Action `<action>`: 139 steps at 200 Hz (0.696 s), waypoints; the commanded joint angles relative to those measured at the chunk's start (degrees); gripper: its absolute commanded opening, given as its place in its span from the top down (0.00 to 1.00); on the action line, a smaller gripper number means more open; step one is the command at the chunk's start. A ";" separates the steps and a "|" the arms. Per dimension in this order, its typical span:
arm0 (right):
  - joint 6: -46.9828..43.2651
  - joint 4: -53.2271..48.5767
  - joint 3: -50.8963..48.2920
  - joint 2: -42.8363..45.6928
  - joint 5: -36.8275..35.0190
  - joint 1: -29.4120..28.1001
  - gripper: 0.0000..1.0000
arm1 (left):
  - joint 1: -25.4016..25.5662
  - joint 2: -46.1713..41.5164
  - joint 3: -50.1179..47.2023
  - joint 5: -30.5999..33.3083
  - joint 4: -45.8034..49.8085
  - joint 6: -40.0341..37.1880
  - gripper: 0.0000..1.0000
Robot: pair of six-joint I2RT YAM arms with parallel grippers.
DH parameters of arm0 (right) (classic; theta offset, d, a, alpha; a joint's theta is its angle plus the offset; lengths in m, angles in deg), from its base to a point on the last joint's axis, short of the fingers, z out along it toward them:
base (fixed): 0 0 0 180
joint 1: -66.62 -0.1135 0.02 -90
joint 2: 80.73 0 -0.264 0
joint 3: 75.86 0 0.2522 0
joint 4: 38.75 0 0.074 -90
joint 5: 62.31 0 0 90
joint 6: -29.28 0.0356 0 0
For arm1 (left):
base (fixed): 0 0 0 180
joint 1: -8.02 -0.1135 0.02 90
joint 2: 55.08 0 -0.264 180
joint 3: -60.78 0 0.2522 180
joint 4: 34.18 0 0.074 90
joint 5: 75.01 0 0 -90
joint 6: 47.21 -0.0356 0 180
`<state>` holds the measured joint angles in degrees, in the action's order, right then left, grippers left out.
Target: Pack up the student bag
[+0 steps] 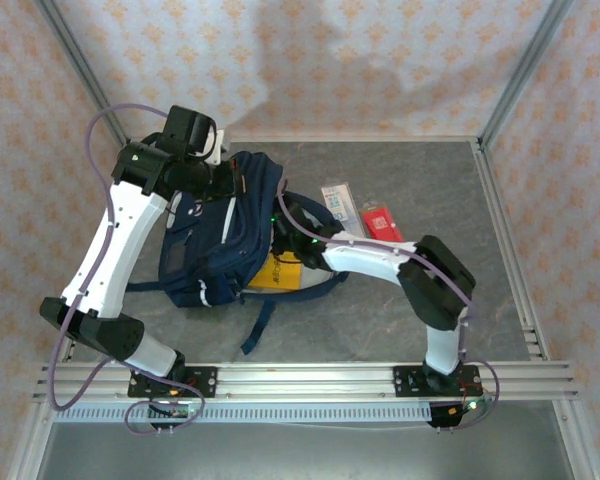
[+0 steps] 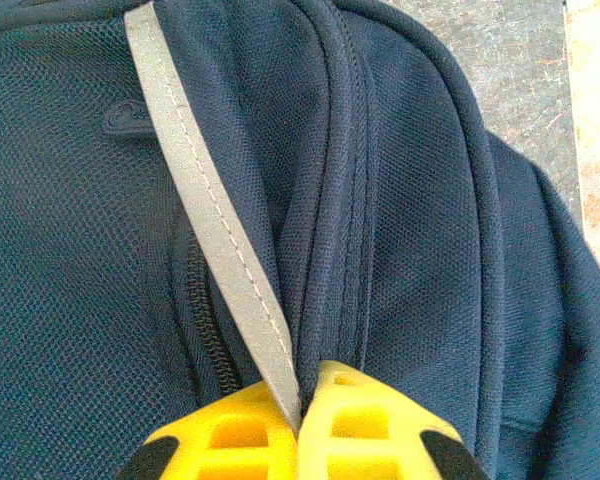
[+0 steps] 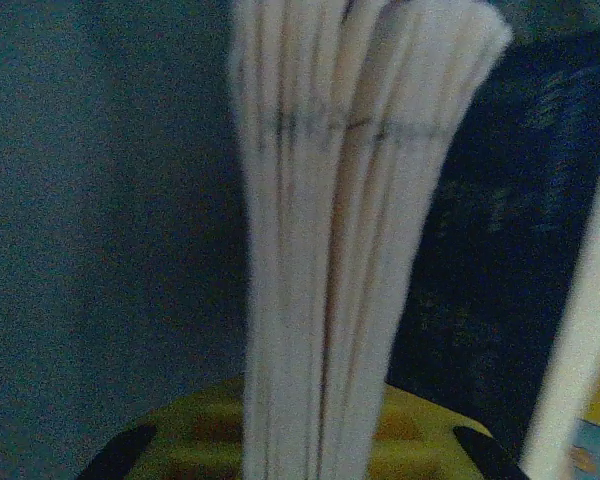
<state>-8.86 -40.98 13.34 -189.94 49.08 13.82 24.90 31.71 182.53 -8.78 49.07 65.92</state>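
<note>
From above, both arms rise from their bases at the near edge of the desk [image 1: 380, 320] and bend inward to the student bag [image 1: 215, 235], which lies left of centre on the desk. One loose strap [image 1: 265, 320] trails back toward the bases.

The right tool [image 1: 280, 235] is at the bag's right side, just above a yellow flat thing [image 1: 278, 272] that lies inside the open bag. The overhead view hides what the tool carries. The right wrist camera shows it: the right tool [image 3: 315, 440] is narrowly closed on a stack of white pages [image 3: 350, 200], held edge-on and upright between the yellow fingers [image 3: 210, 425]. Dark blue fabric surrounds it on both sides. Whether these pages belong to the yellow thing I cannot tell.

The left arm reaches further, to the bag's far left end. Its wrist camera shows the left tool [image 2: 300, 405] fully closed, pinching the grey stripe [image 2: 215, 220] sewn on the navy mesh. A zip [image 2: 205, 340] runs just left of the pinch. From above the stripe itself shows as a thin pale strip.

Beyond the right arm, near the bag's far right and apart from it, a pale packet [image 1: 337, 197] and a red packet [image 1: 382, 222] lie side by side on the desk.
</note>
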 commanded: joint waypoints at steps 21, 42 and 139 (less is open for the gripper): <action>-2.65 -2.13 5.11 -4.52 -0.04 -1.32 0.67 | -1.26 -1.52 4.93 -3.15 -11.19 1.14 1.00; -3.54 -0.28 1.74 -0.86 1.76 -0.21 0.42 | -2.02 -2.29 3.80 -2.02 -10.61 1.03 1.00; -6.06 0.52 -13.86 16.95 3.21 2.66 0.22 | -2.89 -3.29 2.67 6.06 -6.23 0.66 1.00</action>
<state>-14.31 -41.51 3.24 -178.29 53.25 14.74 22.87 32.19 182.53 -7.62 48.81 66.75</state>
